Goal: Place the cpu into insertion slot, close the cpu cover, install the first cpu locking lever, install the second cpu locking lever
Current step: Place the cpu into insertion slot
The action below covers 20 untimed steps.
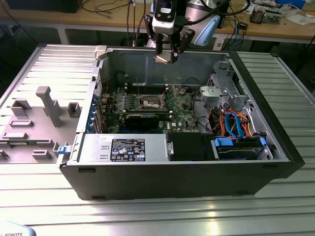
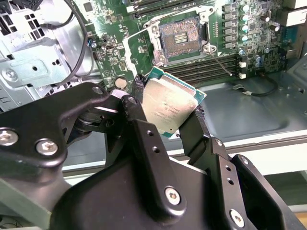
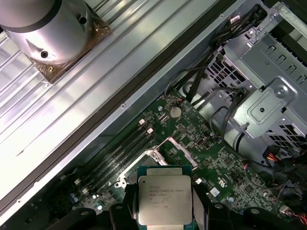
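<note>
jaws are about half open on the cpu point(image 2: 168, 106), pinching it by two opposite edges between two black fingers point(image 2: 144, 127). one gripper point(image 1: 167, 57), one cpu point(image 3: 164, 199), one insertion slot point(image 2: 180, 40), one green motherboard point(image 2: 110, 28), one open computer case point(image 1: 172, 179) on a slatted metal table point(image 1: 285, 196). in the exterior view the gripper hangs in the air over the case's far wall, well above the board and apart from the insertion slot point(image 1: 149, 102). the case top is open, so there is free room straight above the slot. the slot's dark centre is bare, with a silvery rim around it. one thin metal rod point(image 2: 221, 61) lies just beside the slot, and long black memory slots point(image 2: 211, 69) run next to it. one black graphics card point(image 1: 142, 119) sits on the near side of the slot, and a grey drive cage point(image 1: 224, 93) stands towards the exterior view's right. one grey fixture tray point(image 1: 34, 123) lies outside the case at the exterior view's left. the cpu is a small flat square with a silver-grey metal top carrying faint print and a thin green edge around it. cannot tell how the cpu cover stands.
</note>
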{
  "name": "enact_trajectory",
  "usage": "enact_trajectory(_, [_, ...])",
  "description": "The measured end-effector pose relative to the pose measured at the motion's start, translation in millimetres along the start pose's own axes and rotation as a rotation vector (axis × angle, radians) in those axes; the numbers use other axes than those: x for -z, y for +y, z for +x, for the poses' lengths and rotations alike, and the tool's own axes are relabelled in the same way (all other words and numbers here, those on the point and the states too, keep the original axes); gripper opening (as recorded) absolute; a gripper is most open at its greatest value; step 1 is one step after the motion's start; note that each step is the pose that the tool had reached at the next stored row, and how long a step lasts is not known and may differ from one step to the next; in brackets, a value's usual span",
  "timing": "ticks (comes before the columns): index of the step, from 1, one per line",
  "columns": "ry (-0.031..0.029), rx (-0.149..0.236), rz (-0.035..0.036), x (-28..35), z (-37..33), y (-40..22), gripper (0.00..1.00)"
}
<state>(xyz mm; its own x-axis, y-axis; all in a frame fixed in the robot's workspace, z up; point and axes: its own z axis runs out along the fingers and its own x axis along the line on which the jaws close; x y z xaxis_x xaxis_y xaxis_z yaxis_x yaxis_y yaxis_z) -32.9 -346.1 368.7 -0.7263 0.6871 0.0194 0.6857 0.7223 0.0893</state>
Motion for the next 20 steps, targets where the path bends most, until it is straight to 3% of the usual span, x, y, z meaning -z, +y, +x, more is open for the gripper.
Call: enact_trajectory(20, [-0.0040, -0.045, -0.0009, -0.2, 0.0, 0.0, 0.54])
